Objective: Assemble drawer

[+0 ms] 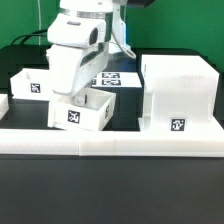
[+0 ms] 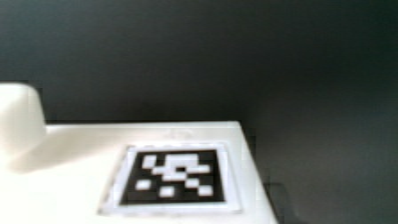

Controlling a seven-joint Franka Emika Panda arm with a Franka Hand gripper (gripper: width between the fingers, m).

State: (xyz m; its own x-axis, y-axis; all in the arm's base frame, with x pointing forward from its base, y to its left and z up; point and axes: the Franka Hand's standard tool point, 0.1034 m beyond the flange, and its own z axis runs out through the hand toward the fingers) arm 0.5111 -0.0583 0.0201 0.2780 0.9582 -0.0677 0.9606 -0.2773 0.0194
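Observation:
The drawer is in three white tagged parts. The large housing (image 1: 176,92) stands at the exterior view's right. One open tray (image 1: 30,84) sits at the left. A second tray (image 1: 90,111) sits in the middle, against the low border wall. My gripper (image 1: 72,97) reaches down at this middle tray's left rear corner. A fingertip shows below the arm's hand there. The wrist view shows, blurred and very close, a white tray face (image 2: 80,160) with a tag (image 2: 178,178). I cannot make out the fingers in it, or whether they grip the tray.
The long low white border wall (image 1: 110,142) runs along the front. The marker board (image 1: 112,78) lies behind the middle tray. A rounded white shape (image 2: 16,120) shows at the wrist view's edge. The table is dark.

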